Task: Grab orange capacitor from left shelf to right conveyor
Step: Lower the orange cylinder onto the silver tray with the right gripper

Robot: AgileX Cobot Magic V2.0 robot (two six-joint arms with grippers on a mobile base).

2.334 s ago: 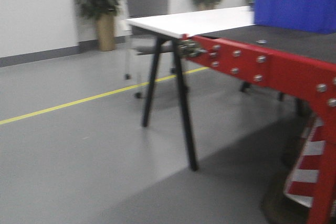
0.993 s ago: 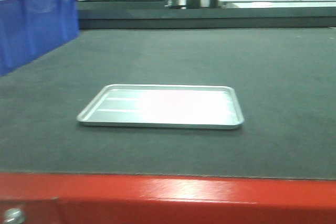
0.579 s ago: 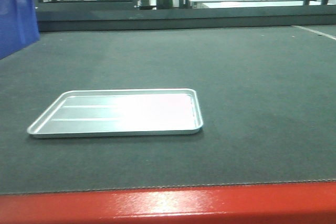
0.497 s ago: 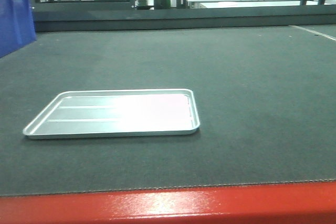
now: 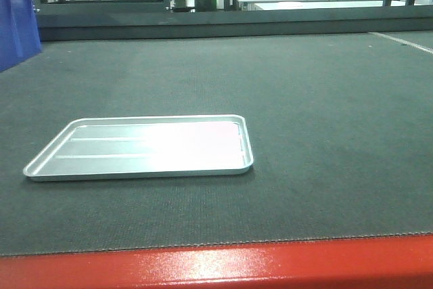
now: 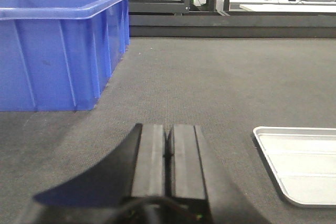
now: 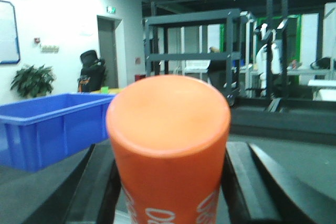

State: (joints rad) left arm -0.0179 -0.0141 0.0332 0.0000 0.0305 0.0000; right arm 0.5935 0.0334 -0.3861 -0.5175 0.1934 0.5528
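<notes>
On the right conveyor (image 5: 325, 99), the silver tray (image 5: 142, 148) had stayed in place. Transport looked nearly done: the right hand (image 7: 169, 198) clamped the orange capacitor (image 7: 168, 129); the left hand (image 6: 168, 153) sat closed, empty. Lowering it there and letting go seemed next.

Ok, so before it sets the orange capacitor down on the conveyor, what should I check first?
1. Grip: ok. The right gripper is closed on the orange capacitor, with a finger on each side.
2. Robot facing the conveyor belt: ok. The belt fills the front view.
3. Free spot to set it down: ok. There is a wide bare stretch of belt to the right of the silver tray.
4. Left gripper out of the way: ok. It is shut and empty, with the blue bin on its left.
5. Capacitor's height above the belt: cannot tell. Its base is out of the right wrist view.
</notes>
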